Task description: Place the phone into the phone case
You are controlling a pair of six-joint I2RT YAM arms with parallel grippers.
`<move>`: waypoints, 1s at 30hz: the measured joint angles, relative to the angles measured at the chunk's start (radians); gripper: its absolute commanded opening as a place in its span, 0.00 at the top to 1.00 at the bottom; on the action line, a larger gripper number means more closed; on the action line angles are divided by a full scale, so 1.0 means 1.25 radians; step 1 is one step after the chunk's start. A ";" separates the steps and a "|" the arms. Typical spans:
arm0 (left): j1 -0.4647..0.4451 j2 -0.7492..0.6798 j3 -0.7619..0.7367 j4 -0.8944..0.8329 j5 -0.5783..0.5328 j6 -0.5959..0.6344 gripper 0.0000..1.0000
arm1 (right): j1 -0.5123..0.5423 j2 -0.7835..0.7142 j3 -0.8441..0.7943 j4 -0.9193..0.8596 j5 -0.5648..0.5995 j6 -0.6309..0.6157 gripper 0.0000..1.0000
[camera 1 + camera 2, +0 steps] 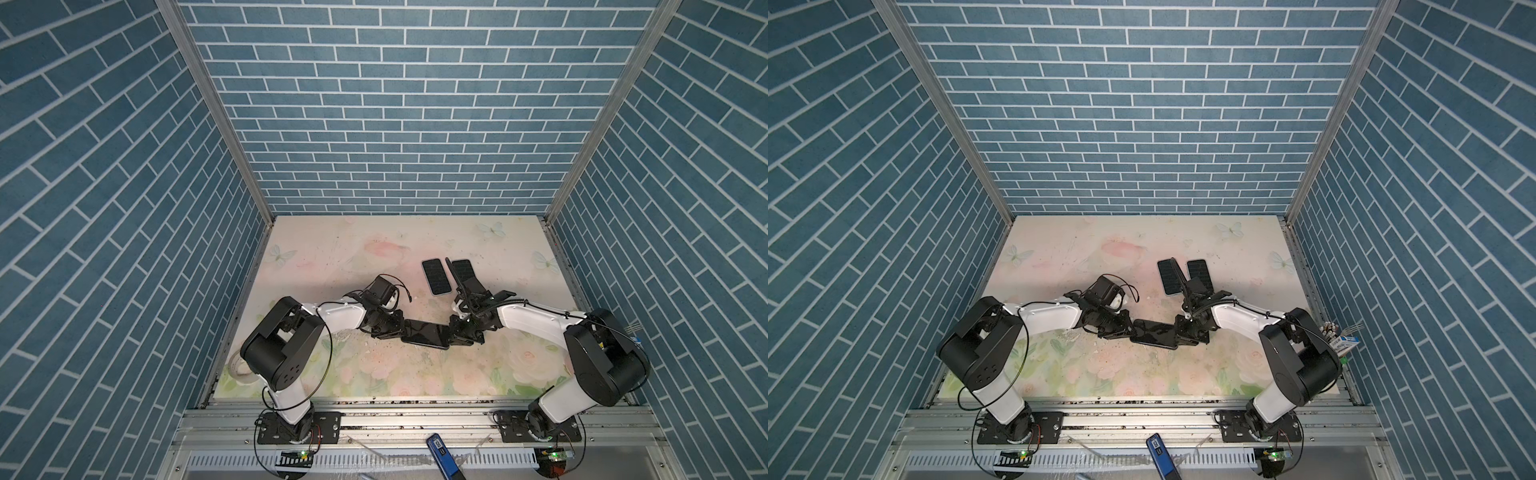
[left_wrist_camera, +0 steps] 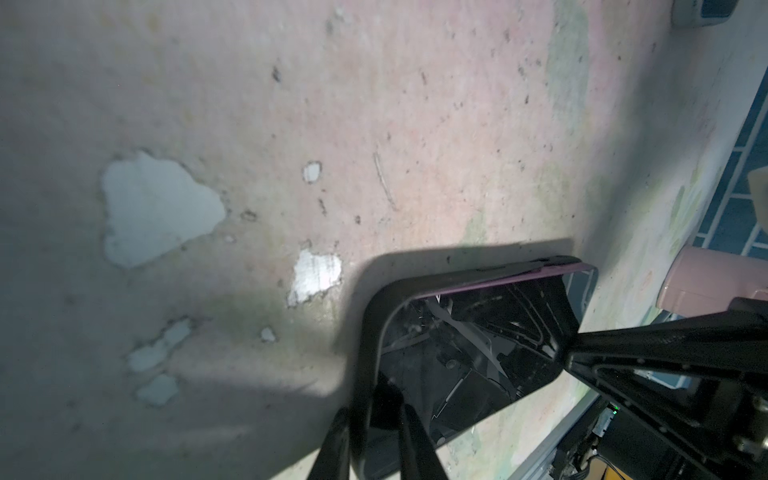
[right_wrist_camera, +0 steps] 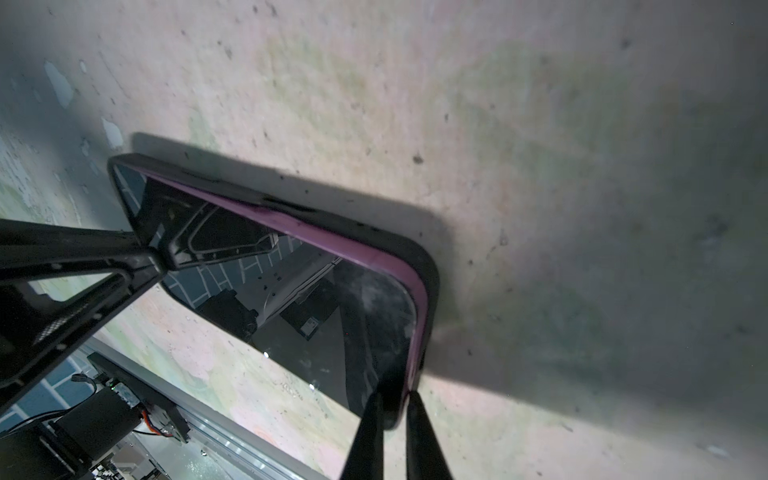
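A phone (image 1: 426,333) (image 1: 1154,333) with a glossy black screen and purple sides lies low over the floral table between both grippers. The black phone case (image 2: 370,316) (image 3: 430,266) wraps its left end and far long side, and the purple side (image 3: 332,245) stands proud of the case rim there. My left gripper (image 1: 402,329) (image 2: 374,424) is shut on the case's end rim, one finger on each face. At the opposite end my right gripper (image 1: 452,332) (image 3: 395,409) is shut on the phone, pinching its purple-edged end.
Two dark rectangular slabs (image 1: 436,276) (image 1: 463,270) lie behind the right wrist, with a thin black bar between them. A tape roll (image 1: 241,370) sits at the table's left edge. A blue tool (image 1: 440,453) rests on the front rail. A pink object (image 2: 706,282) shows beyond the phone.
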 measured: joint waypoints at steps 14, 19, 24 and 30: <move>0.000 -0.001 -0.002 0.003 0.000 0.000 0.78 | 0.018 0.005 0.003 -0.008 0.029 0.024 0.98; 0.000 -0.001 -0.005 0.007 0.001 0.000 0.78 | 0.029 0.005 0.002 -0.008 0.046 0.042 0.98; 0.000 -0.001 -0.005 0.008 0.001 0.000 0.78 | 0.036 0.004 0.001 -0.009 0.058 0.056 0.98; 0.000 -0.001 -0.005 0.009 0.001 0.000 0.78 | 0.038 0.004 0.000 -0.009 0.062 0.061 0.98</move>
